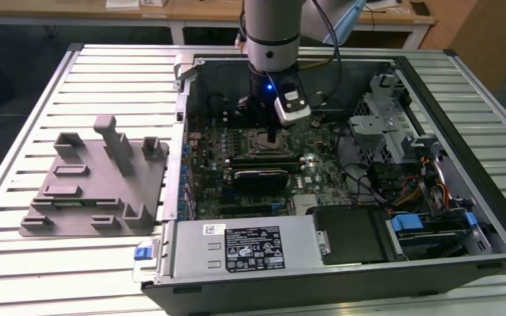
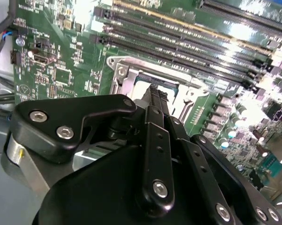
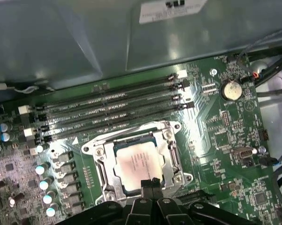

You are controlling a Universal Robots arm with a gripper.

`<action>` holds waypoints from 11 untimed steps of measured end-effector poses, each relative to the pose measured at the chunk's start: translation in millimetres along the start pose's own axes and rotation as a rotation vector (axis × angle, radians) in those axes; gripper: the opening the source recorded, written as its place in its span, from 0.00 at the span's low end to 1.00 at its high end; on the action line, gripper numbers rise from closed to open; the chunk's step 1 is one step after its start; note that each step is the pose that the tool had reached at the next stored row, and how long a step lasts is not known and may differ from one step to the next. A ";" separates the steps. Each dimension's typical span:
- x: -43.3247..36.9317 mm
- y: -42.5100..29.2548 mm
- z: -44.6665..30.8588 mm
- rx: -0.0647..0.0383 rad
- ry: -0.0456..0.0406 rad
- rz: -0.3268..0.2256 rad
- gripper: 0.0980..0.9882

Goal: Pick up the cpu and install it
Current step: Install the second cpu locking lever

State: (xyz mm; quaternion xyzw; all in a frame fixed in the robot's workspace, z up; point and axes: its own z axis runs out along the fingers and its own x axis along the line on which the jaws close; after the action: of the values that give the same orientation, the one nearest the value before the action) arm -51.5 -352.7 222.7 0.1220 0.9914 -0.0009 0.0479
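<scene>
Silver cpu seemingly seated, socket, motherboard

Gripper tips together over socket on motherboard.

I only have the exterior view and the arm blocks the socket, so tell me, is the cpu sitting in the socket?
Observer: Yes. In the first wrist view the cpu lies flat inside the metal socket frame, silver top showing.
Operator: Where is the gripper relative to it?
Observer: The gripper is over one edge of the cpu, not its middle.
Operator: Are the fingers spread around the chip?
Observer: No. In both wrist views the fingertips are pressed together with no gap. I cannot tell whether they touch the cpu.
</scene>
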 end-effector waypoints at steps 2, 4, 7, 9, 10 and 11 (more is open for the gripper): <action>-0.4 -1.6 -0.1 0.000 0.0000 0.000 0.01; -0.7 -2.3 -1.3 0.000 0.0001 0.000 0.01; -1.4 -3.0 -6.2 0.000 0.0000 0.000 0.01; -1.9 -3.8 -8.8 -0.001 0.0001 0.000 0.01; -2.1 -4.6 -9.5 -0.001 0.0001 0.000 0.01; -2.4 -5.8 -9.8 -0.001 0.0002 0.000 0.01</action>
State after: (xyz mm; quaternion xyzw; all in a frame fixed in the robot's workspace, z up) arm -51.5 -358.8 232.6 0.1220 0.9914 -0.0003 0.0478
